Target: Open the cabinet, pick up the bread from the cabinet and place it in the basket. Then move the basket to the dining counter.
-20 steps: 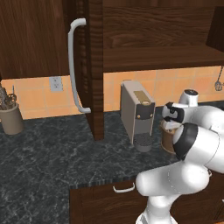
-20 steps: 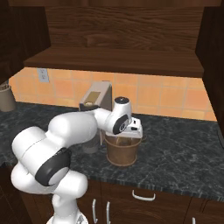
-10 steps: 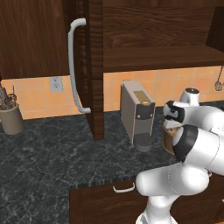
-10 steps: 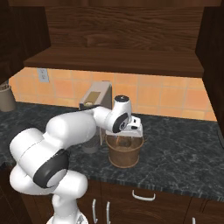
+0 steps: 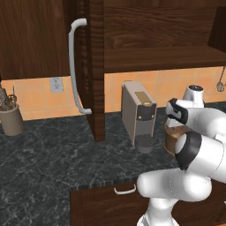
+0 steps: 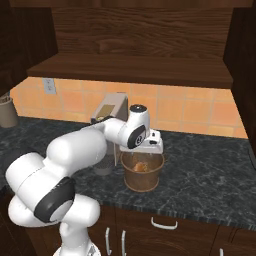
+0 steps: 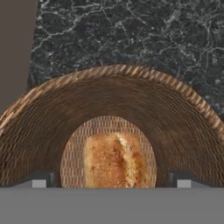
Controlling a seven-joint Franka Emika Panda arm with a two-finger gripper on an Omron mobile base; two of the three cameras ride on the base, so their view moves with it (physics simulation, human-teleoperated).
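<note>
The bread, a small golden-brown piece, lies on the bottom of the round woven basket. The basket stands on the black speckled counter beside the coffee machine, with the bread showing inside it. My gripper hangs open directly over the basket's mouth, its fingertips wide apart on either side of the bread and not touching it. In the left base view my arm hides most of the basket. The cabinet stands with its door swung open, and its shelf is bare. The dining counter is out of view.
A grey coffee machine stands just left of the basket. A utensil cup sits at the far left of the counter. The open door's long silver handle juts out over the counter. Drawers run below the counter edge.
My hand has lifted slightly above the basket and its jaws have spread a little wider. The bread stays on the basket's bottom.
</note>
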